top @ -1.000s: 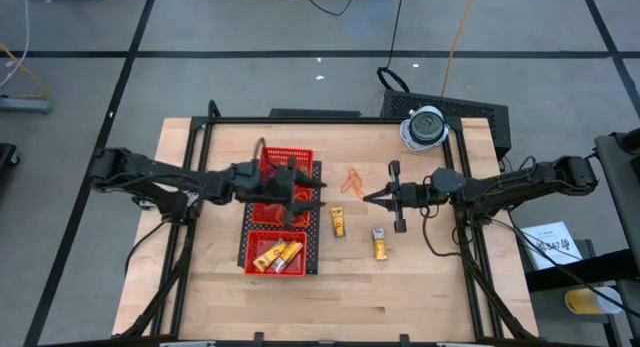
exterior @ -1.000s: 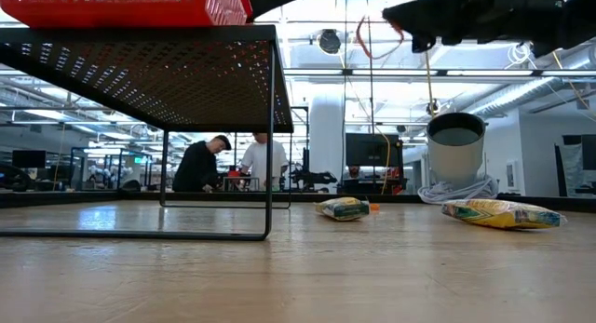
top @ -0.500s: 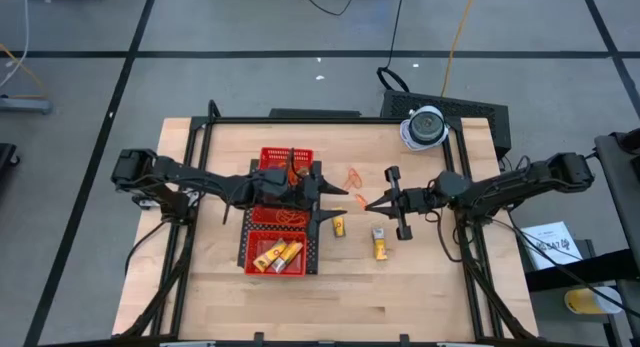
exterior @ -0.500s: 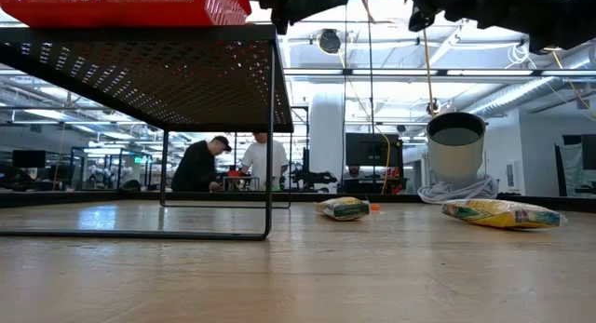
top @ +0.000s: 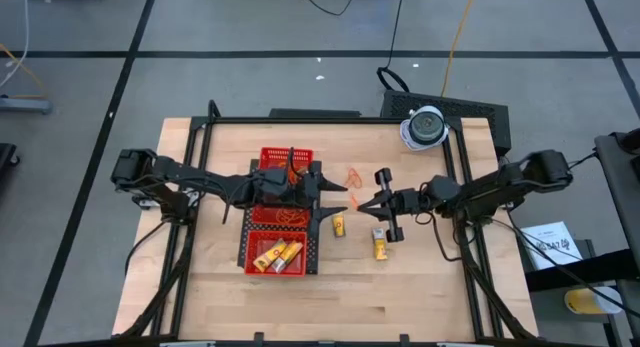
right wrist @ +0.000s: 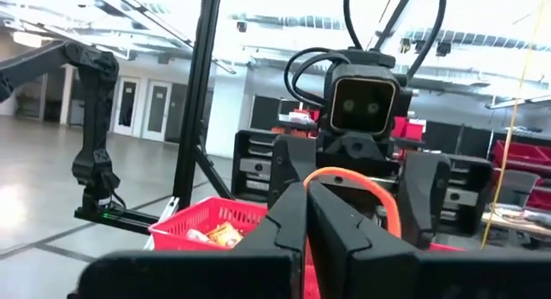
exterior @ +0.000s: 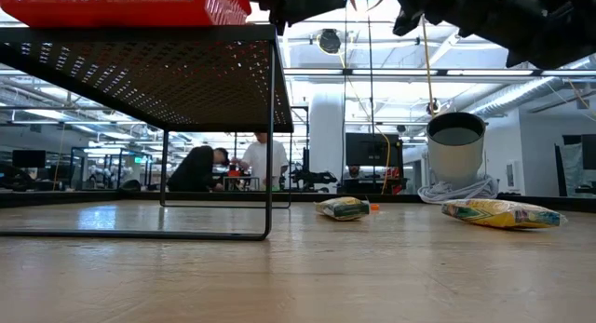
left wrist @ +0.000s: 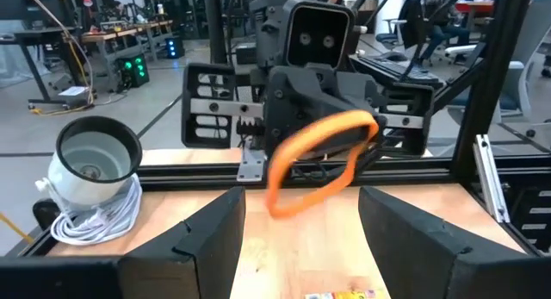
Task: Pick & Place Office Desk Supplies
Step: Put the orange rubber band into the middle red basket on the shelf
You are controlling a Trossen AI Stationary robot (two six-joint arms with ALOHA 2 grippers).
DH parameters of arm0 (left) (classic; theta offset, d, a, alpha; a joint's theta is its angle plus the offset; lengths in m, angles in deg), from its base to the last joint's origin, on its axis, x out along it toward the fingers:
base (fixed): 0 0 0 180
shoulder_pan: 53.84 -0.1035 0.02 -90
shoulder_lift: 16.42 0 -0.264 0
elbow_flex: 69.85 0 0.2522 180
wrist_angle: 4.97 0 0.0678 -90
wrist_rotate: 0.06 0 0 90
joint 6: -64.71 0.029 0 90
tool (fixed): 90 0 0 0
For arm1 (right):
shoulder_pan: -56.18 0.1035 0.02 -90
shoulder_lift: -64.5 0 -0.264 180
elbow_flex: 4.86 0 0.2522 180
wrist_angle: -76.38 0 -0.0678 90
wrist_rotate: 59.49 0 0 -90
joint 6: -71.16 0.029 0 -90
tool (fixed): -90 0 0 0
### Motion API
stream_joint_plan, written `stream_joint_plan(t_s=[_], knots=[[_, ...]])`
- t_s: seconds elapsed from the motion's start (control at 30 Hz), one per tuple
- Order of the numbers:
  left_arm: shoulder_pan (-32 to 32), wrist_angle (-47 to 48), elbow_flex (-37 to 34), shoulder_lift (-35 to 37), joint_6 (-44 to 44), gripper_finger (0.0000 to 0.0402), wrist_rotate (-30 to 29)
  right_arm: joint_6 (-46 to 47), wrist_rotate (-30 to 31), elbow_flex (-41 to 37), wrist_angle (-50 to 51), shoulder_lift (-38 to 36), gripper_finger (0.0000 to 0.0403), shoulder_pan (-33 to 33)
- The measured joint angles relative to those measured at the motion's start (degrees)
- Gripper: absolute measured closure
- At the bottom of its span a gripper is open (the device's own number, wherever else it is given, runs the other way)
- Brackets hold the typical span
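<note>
Right tool (top: pixel 360 201) advanced; band (left wrist: pixel 317 159) seemingly pinched.

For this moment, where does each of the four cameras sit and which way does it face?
High view: overhead, straight down; both arms over the table.
Low view: table height, facing the room; grippers above.
Left wrist view: looks past open left gripper at the right gripper holding an orange rubber band.
Right wrist view: looks past shut right fingers at the left arm.
Shared: rubber band, red mesh tray.

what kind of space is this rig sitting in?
Looks like a robotics lab or open workshop. Past the wooden table, the low view shows people at workbenches under exposed ceiling pipes, and the left wrist view shows equipment benches on a taped concrete floor.
</note>
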Motion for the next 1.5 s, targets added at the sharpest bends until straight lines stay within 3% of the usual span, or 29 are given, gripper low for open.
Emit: stream_joint_plan(t_s=[0.27, 0.6, 0.73, 1.13, 1.3, 1.5], knots=[[0.0, -0.1, 0.0, 0.0, 0.2, 0.0165, -0.6, 0.8, -4.5, 2.5, -0.1, 3.4, 0.0403, 0.0], [0.0, -0.2, 0.0, 0.0, 1.8, 0.0172, -2.6, 1.9, -4.4, 2.9, 1.0, 3.6, 0.0403, 0.0], [0.0, -0.3, 0.0, 0.0, 2.1, 0.0212, -2.5, 1.9, -4.4, 2.9, 1.2, 3.6, 0.0403, -0.1], [0.0, -0.5, 0.0, 0.0, 4.1, 0.0388, -1.0, 1.9, -3.9, 2.9, 2.9, 3.6, 0.0403, -0.9], [0.0, -0.5, 0.0, 0.0, 4.2, 0.0384, -1.0, 2.1, 1.5, 2.9, 6.1, 3.3, 0.0382, -0.9], [-0.1, 1.2, 0.0, 2.4, 4.2, 0.0395, -1.0, 2.6, 2.0, 2.8, 14.9, -1.4, 0.0298, -1.7]])
